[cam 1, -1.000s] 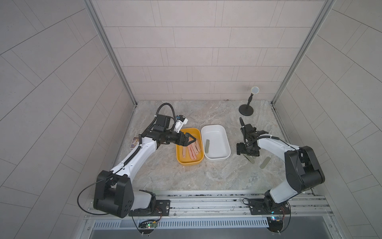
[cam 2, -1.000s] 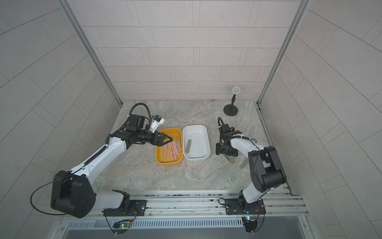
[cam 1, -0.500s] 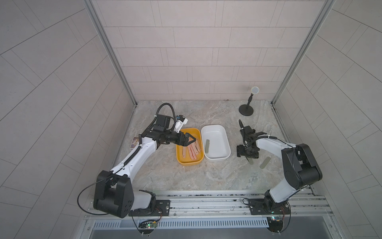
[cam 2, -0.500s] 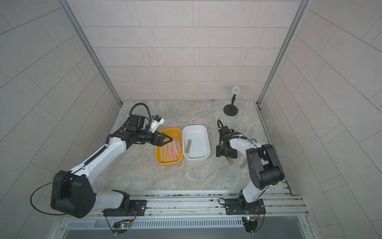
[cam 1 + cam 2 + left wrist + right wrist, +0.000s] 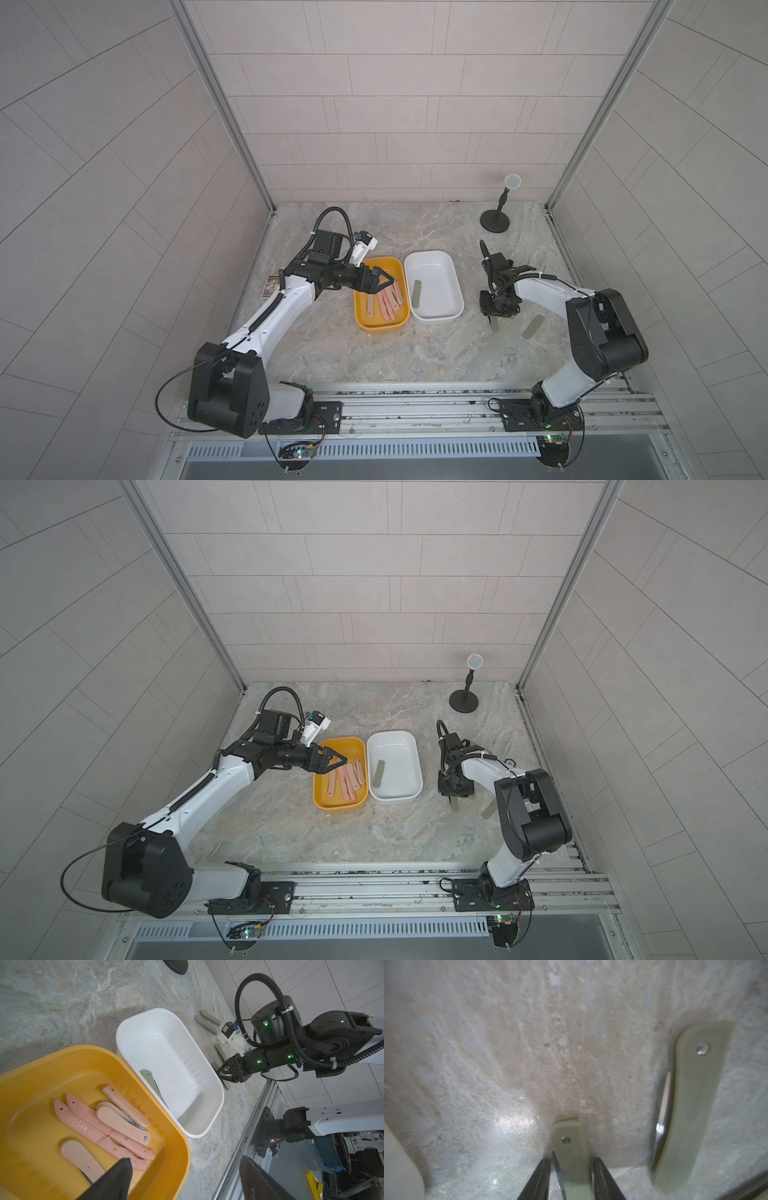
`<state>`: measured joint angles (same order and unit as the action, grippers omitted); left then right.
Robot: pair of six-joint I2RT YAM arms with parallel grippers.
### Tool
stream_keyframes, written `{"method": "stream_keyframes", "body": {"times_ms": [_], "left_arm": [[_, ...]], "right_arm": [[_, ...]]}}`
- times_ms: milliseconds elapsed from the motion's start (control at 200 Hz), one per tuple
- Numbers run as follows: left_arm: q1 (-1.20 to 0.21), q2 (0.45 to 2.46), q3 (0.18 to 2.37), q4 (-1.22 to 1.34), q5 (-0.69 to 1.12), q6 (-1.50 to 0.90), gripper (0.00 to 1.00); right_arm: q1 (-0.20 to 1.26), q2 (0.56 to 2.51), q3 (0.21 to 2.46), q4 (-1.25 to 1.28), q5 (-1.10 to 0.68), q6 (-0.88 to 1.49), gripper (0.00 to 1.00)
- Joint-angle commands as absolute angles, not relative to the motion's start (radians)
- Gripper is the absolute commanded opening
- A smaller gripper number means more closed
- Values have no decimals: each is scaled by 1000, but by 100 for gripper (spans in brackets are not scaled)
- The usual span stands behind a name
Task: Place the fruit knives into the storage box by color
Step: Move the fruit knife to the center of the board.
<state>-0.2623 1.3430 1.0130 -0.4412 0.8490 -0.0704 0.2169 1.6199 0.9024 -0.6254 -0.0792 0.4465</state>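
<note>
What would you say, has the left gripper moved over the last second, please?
No. The left gripper sits at the same spot over the yellow box, jaws open.

Robot lab test cell: tile-panelled walls (image 5: 374,104), marble-look tabletop (image 5: 374,357), aluminium mounting rail (image 5: 415,405).

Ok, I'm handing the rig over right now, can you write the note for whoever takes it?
Left gripper: open, empty, over the yellow plastic tray.
Right gripper: shut on a grey-green folded fruit knife lying on the marble table.
Done: salmon-pink knives in the yellow tray; one grey-green knife in the white tray.
To do: held knife and the loose grey-green knives into the white tray.
</note>
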Motion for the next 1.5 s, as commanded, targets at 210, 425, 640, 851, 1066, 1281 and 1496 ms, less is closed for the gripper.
{"method": "stream_keyframes", "body": {"times_ms": [210,425,640,851,1066,1281,1496], "left_arm": [[-261,1322,1022,-442,848,-49,87],[-258,1320,1019,-440,847,-48,87],[-257,1320,1019,-440,850,-48,87],[-257,1313,1019,-440,851,-49,87],[-256,1308,1017,-436,851,-52,87],[-252,1301,1016,-436,851,-53,87],[-249,1298,1016,-436,852,-52,87]], "right_arm": [[214,1733,979,-644,-46,430,25],[206,1811,1075,-658,-39,419,22],[199,1858,1174,-686,-40,412,24],[200,1826,1163,-699,-37,419,41],[201,1760,1109,-700,-33,427,57],[207,1706,1056,-701,-32,433,59],[213,1686,1007,-686,-37,433,57]]}}
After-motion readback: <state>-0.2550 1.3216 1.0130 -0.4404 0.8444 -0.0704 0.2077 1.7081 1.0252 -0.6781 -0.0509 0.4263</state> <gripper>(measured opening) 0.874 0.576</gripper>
